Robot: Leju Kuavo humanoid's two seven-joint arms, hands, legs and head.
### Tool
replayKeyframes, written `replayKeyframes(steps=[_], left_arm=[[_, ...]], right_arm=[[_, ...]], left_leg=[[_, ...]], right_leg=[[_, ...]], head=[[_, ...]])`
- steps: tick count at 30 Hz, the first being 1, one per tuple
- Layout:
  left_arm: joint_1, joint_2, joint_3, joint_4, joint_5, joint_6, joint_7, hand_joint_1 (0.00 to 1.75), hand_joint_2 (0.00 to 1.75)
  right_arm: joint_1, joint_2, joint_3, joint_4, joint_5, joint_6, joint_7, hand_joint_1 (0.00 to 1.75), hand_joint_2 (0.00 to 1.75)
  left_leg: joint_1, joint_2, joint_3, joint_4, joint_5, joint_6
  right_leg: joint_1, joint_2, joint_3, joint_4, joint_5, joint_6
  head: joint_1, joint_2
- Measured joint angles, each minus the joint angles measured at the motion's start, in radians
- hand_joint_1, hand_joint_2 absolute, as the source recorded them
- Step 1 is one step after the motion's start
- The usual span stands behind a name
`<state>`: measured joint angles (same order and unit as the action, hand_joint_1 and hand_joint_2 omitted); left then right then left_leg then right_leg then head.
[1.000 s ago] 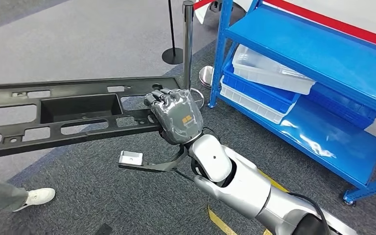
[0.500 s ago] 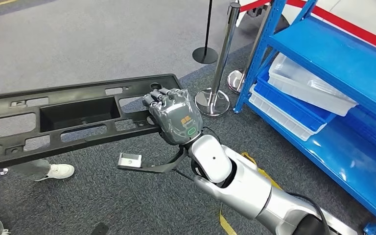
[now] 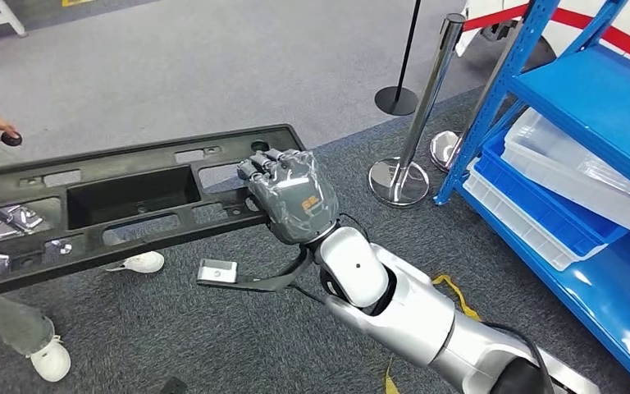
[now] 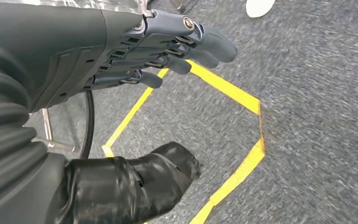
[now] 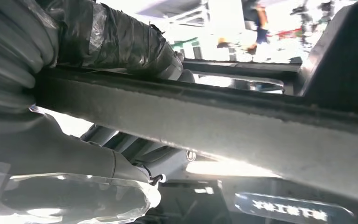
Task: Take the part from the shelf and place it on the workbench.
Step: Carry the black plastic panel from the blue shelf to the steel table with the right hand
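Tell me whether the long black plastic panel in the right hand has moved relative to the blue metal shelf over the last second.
Yes. The long black plastic panel, held by the right hand, has drawn away from the blue metal shelf as the robot turns.

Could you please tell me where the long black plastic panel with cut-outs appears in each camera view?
Head view: long black plastic panel crosses the left half, its right end gripped by the right hand.
Left wrist view: not in it.
Right wrist view: its bar crosses the frame.
Shared landmark: the right hand.
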<state>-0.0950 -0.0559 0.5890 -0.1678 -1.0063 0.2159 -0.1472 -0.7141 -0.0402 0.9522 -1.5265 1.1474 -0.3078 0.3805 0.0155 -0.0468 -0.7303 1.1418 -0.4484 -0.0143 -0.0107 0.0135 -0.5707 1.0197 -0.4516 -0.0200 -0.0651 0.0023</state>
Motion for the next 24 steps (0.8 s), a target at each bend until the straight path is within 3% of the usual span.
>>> replayKeyframes(steps=[2,3,4,6,8,9,11,12,14,15,16,17,18,19,21,23,24], left_arm=[[-0.005,0.0,0.0,0.0,-0.001,0.0,0.0,0.0,1.75],[-0.006,0.0,0.0,0.0,-0.001,0.0,0.0,0.0,1.75],[-0.005,0.0,0.0,0.0,-0.001,0.0,0.0,0.0,1.75],[-0.004,0.001,0.0,0.0,-0.002,0.0,0.001,0.0,1.75],[-0.006,0.001,0.0,0.0,-0.002,0.001,0.001,0.0,1.75],[-0.007,0.001,0.0,0.0,-0.003,0.001,0.001,0.0,1.75],[-0.006,0.001,0.0,0.0,-0.003,0.001,0.001,0.0,1.75],[-0.004,0.001,0.0,0.0,-0.003,0.001,0.001,0.0,1.75],[-0.003,0.001,0.0,0.0,-0.003,0.001,0.001,0.0,1.75],[-0.003,0.001,0.0,0.0,-0.003,0.001,0.001,0.0,1.75],[-0.005,0.001,0.0,0.0,-0.003,0.001,0.002,0.0,1.75],[-0.006,0.002,0.0,0.0,-0.003,0.001,0.002,0.0,1.75],[-0.006,0.002,0.0,0.0,-0.003,0.001,0.002,0.0,1.75],[-0.006,0.002,0.0,0.0,-0.003,0.001,0.002,0.0,1.75],[-0.005,0.002,0.0,0.0,-0.002,0.001,0.002,0.0,1.75],[-0.006,0.002,0.0,0.0,-0.002,0.001,0.002,0.0,1.75],[-0.007,0.002,0.0,0.0,-0.002,0.001,0.002,0.0,1.75]], right_arm=[[0.0,0.0,0.0,-0.001,0.0,0.0,-0.001,1.75,1.75],[0.0,0.0,0.0,-0.001,0.0,0.001,-0.001,1.75,1.75],[0.0,0.0,0.0,-0.001,0.001,0.001,-0.001,1.75,1.75],[0.0,0.0,0.0,-0.001,0.002,0.001,-0.002,1.75,1.75],[-0.001,0.0,0.0,-0.003,0.003,0.001,-0.003,1.75,1.75],[-0.002,0.0,0.0,-0.004,0.003,0.001,-0.003,1.75,1.75],[-0.002,0.0,0.0,-0.005,0.004,0.002,-0.004,1.75,1.75],[-0.002,0.0,0.0,-0.006,0.004,0.002,-0.004,1.75,1.75],[-0.003,-0.001,0.0,-0.007,0.005,0.002,-0.004,1.75,1.75],[-0.002,-0.002,0.0,-0.008,0.006,0.002,-0.004,1.75,1.75],[-0.001,-0.002,0.0,-0.008,0.007,0.002,-0.004,1.75,1.75],[0.001,-0.002,0.0,-0.008,0.008,0.002,-0.004,1.75,1.75],[0.003,-0.003,0.0,-0.008,0.01,0.003,-0.004,1.75,1.75],[0.004,-0.004,0.0,-0.008,0.011,0.003,-0.004,1.75,1.75],[0.005,-0.004,0.0,-0.008,0.013,0.003,-0.004,1.75,1.75],[0.004,-0.004,0.0,-0.009,0.015,0.003,-0.004,1.75,1.75],[0.004,-0.005,0.0,-0.009,0.015,0.003,-0.004,1.75,1.75]], left_leg=[[0.003,0.028,-0.054,0.114,-0.047,-0.008],[0.005,0.033,-0.063,0.137,-0.049,-0.01],[0.006,0.038,-0.053,0.124,-0.036,-0.012],[0.005,0.068,0.014,0.008,0.011,-0.01],[-0.001,0.099,0.068,-0.089,0.036,0.004],[-0.005,0.105,0.075,-0.106,0.036,0.012],[-0.006,0.084,0.075,-0.107,0.038,0.025],[-0.004,0.074,0.076,-0.111,0.04,0.03],[0.001,0.055,0.082,-0.118,0.044,0.041],[0.002,0.045,0.083,-0.12,0.044,0.045],[0.002,0.034,0.083,-0.12,0.044,0.047],[0.001,0.022,0.083,-0.12,0.044,0.048],[0.0,0.009,0.083,-0.119,0.044,0.048],[-0.001,-0.005,0.083,-0.118,0.044,0.048],[0.0,-0.033,0.083,-0.114,0.043,0.047],[-0.001,-0.058,0.077,-0.108,0.043,0.041],[0.0,-0.068,0.073,-0.106,0.044,0.035]], right_leg=[[0.004,-0.03,0.0,0.002,-0.002,-0.003],[0.004,-0.045,-0.001,0.003,-0.004,-0.003],[0.005,-0.059,-0.001,0.004,-0.006,-0.002],[0.005,-0.084,0.001,0.009,-0.012,0.003],[0.011,-0.103,0.002,0.012,-0.019,0.012],[0.015,-0.112,0.003,0.012,-0.021,0.017],[0.017,-0.127,0.008,0.008,-0.024,0.026],[0.015,-0.118,0.008,0.013,-0.03,0.031],[0.01,-0.071,-0.014,0.069,-0.068,0.038],[0.008,-0.041,-0.043,0.129,-0.099,0.039],[0.008,-0.026,-0.08,0.201,-0.131,0.039],[0.008,-0.02,-0.114,0.265,-0.152,0.039],[0.008,-0.018,-0.137,0.303,-0.156,0.038],[0.008,-0.016,-0.142,0.303,-0.14,0.036],[0.006,0.001,-0.1,0.194,-0.065,0.031],[0.001,0.049,-0.048,0.068,-0.013,0.027],[0.0,0.066,-0.036,0.038,-0.006,0.026]], head=[[-0.002,0.0],[-0.002,0.0],[-0.002,0.0],[-0.002,0.0],[0.0,0.0],[0.001,0.0],[0.003,0.0],[0.004,0.0],[0.007,0.0],[0.009,0.0],[0.01,0.0],[0.011,0.0],[0.011,0.0],[0.01,0.0],[0.011,0.0],[0.01,0.0],[0.01,0.0]])
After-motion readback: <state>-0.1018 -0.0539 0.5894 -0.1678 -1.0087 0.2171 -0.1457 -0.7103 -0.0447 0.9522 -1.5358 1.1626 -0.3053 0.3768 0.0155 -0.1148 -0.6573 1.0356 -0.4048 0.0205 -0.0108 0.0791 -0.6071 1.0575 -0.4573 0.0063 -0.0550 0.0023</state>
